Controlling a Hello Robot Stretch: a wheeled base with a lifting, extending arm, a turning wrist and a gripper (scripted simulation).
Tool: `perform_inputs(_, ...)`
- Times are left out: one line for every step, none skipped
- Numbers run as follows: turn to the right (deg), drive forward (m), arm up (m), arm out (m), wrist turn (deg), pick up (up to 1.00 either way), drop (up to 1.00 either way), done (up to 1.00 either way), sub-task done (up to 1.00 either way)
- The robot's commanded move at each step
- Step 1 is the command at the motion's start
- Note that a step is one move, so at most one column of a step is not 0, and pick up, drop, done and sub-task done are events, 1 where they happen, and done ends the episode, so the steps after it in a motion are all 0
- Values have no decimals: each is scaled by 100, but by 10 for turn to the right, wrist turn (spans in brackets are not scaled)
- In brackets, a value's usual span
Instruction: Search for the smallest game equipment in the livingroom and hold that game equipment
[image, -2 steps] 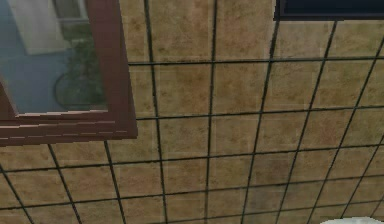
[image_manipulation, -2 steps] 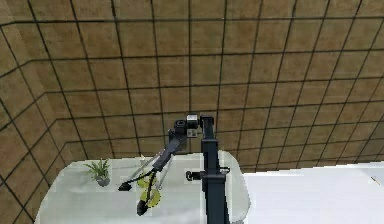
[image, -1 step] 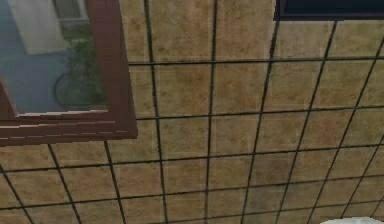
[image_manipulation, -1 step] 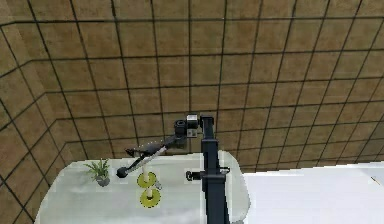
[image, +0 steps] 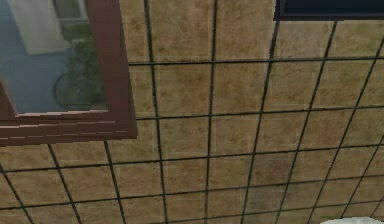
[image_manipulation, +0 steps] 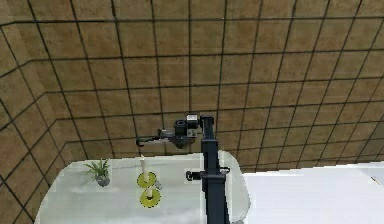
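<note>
Arm: dark bar, reaches out across the white tabletop near its right end.

Yellow-green thing: small, stacked-disc form, stands on the tabletop. Too small to name; nothing in its shape supports calling it game equipment.

Small plant: stands on the tabletop, toward its left end.

White ledge: adjoins the tabletop's right end.

Gripper: above the tabletop's far edge, fingers pointing toward the tabletop's left end. Cannot tell how the fingers stand or whether anything is held.

Tiled wall: brown, directly behind the tabletop.

Window, brown-framed, and dark panel: placement relative to the tabletop cannot be told.

Risks, as judged:
- Mistaken grasp of the yellow-green thing on the tabletop.
- Turning the base with the arm extended over the tabletop may topple the plant or scrape the wall.

Task's thing: whereabouts of the game equipment cannot be told, and likewise its position relative to the gripper.
</note>
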Motion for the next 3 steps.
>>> perform_inputs(0,0,0,0,450,0,0,0,0)
perform_inputs(0,0,0,0,30,0,0,0,0)
perform_inputs(0,0,-30,0,0,0,0,0,0)
